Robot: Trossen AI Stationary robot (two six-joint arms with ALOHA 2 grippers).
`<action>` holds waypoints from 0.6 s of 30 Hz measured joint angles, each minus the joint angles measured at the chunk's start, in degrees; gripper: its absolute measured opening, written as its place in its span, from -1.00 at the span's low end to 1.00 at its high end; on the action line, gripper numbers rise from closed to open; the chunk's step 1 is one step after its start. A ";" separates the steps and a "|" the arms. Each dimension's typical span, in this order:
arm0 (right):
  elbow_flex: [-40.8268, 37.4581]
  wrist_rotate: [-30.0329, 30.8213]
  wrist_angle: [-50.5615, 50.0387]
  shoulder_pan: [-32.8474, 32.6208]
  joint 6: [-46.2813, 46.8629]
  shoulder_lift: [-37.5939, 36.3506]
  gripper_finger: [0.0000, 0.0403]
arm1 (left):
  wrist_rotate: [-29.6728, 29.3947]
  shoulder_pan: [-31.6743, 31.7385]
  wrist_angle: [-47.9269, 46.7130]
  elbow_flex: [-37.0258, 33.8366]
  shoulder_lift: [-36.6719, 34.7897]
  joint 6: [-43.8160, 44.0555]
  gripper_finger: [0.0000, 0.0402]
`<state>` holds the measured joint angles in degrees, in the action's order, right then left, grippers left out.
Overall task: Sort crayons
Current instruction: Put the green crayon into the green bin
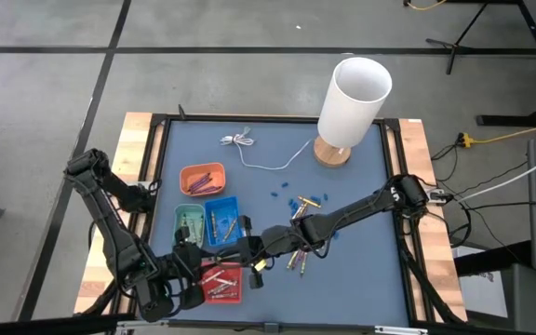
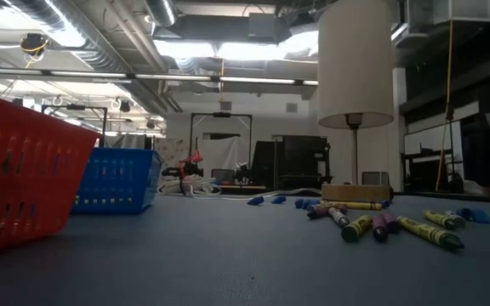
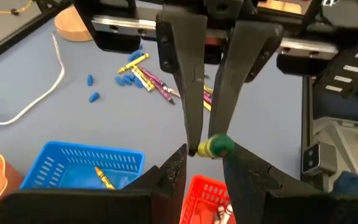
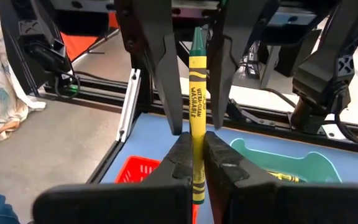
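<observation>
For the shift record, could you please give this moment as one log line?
right tool: shut on green-tipped crayon | left tool: open around its tip | place: above red tray | stage: handover

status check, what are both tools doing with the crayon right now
Right tool shut on yellow-wrapped green crayon. Left tool open around its tip, above red plastic basket. Nothing blocking.

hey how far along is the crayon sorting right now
Partly done. Some crayons already lie in the orange tray, green tray, blue tray and red tray. In hand: the right gripper is shut on a yellow-wrapped, green-tipped crayon, meeting the left gripper above the red tray, seemingly a handover. Left: a loose crayon pile on the mat.
</observation>
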<state>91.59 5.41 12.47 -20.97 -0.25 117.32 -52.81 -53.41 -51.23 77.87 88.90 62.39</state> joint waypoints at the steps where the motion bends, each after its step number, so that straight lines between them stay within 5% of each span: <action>1: 0.00 0.00 -0.11 0.00 -0.09 0.00 -0.93 | -0.22 -0.04 0.04 -0.02 0.00 0.01 -0.56; 18: 0.00 1.91 -0.16 -0.02 -0.14 0.00 -0.93 | -0.60 0.20 1.39 0.00 0.00 0.04 -0.56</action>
<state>91.59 7.32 12.31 -20.99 -0.40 117.32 -53.41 -53.21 -49.84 77.87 88.90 62.43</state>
